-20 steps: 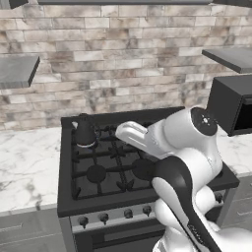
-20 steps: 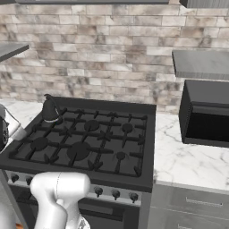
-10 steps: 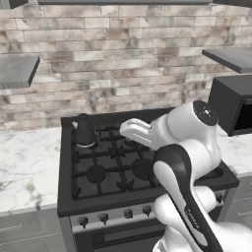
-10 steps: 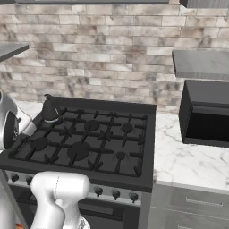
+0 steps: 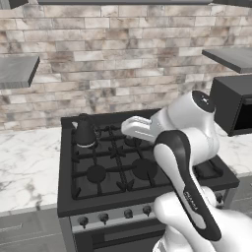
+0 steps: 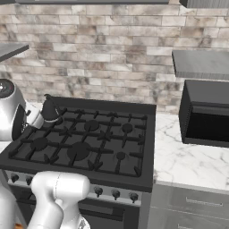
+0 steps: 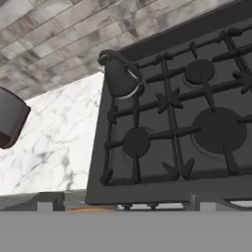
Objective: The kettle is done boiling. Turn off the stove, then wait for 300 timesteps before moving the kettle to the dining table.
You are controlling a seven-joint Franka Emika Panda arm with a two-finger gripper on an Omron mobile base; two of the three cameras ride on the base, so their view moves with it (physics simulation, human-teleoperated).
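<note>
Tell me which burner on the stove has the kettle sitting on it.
The back left burner: the kettle sits in the rear left corner of the stove, by the brick wall. The other five burners carry bare grates, such as the front left one.

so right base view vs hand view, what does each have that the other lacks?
Right base alone: the black microwave on the marble counter right of the stove, the stove's knob row, and a grey shelf above.
Hand view alone: a dark round object at its left edge; what it is cannot be told.
Both: the kettle on a back corner burner, the grates, the brick wall.
</note>
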